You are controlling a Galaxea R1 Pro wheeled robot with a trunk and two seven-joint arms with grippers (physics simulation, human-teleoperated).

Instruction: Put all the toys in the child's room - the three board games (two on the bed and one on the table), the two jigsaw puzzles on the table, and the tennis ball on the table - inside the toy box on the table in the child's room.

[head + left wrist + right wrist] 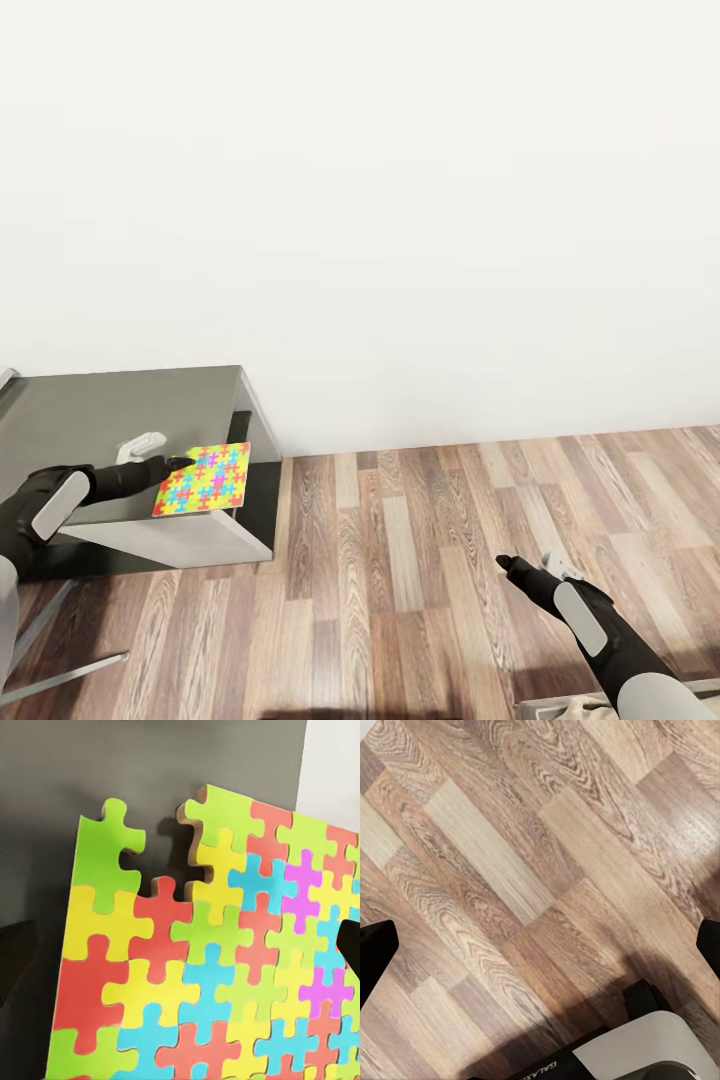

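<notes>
We see a plain white wall (400, 200) filling the upper part of the head view. Below it runs a wood-plank floor (420, 560) in mixed brown and pale boards, seen close in the right wrist view. At the left stands a grey table (110, 410) against the wall.

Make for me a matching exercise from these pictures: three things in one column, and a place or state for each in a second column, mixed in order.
Column A
1. jigsaw puzzle
2. right gripper
3. grey table

Column B
a. stands against the white wall
b. hangs over the wooden floor, holding nothing
c. at the tips of the left gripper, over the table's corner

Pairs: 1-c, 2-b, 3-a
</notes>
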